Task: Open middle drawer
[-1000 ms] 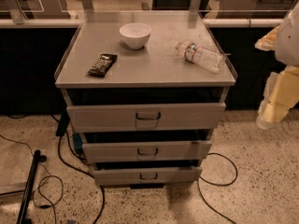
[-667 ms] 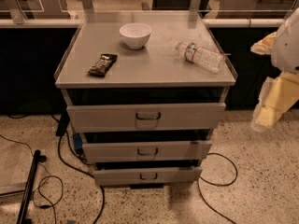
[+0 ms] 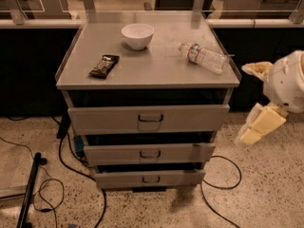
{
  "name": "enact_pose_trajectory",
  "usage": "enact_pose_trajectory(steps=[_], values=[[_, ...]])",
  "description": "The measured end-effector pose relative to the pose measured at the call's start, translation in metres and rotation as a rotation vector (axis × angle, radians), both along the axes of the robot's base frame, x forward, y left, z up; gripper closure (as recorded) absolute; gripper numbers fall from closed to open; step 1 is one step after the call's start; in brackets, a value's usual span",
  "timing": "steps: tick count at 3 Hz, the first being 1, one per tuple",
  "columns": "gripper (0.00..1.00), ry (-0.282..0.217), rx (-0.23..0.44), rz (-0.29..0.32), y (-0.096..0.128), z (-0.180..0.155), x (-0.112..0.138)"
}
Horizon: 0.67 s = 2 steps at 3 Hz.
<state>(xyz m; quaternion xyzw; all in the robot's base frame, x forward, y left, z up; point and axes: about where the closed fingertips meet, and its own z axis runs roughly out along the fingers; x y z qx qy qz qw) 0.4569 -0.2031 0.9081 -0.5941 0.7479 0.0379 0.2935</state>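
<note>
The middle drawer point(image 3: 149, 153) sits low and well to the left of my pincer point(image 3: 259, 127), with its dark loop handle point(image 3: 150, 154) centred on the front. The front looks nearly flush with its neighbours, so I judge the pull is yet to be done.

My pincer hangs off the right side of the cabinet point(image 3: 148, 75), apart from every drawer, at about the height of the top drawer point(image 3: 148, 118). Its fingers stand apart.

The main risk is picking the wrong handle. Three drawers stack close together, the top drawer's handle point(image 3: 150, 118) lies nearest my line of travel, and the bottom drawer point(image 3: 149, 178) sits just under my target. A slightly high or low approach would hook a neighbour.

The loop is small and shallow; a poor entry would slip off it, or push the front in.

Coming in from the right, I could clip the cabinet's front corner.

On the bench above, a bottle point(image 3: 203, 57) lies on its side near the right edge, further left a bowl point(image 3: 137, 35) and a dark snack bar. A hard jolt could roll the bottle off.

Cables point(image 3: 71, 170) trail on the floor by the cabinet's foot, a snag for my base.
</note>
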Motion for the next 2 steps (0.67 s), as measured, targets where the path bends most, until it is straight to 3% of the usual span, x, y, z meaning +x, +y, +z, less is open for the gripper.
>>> enact_pose_trajectory(steps=[1,2], values=[[0.00,-0.097,0.113,-0.008,0.0057,-0.0136,0.0079],[0.00,-0.096,0.113,-0.007,0.0058,-0.0137,0.0078]])
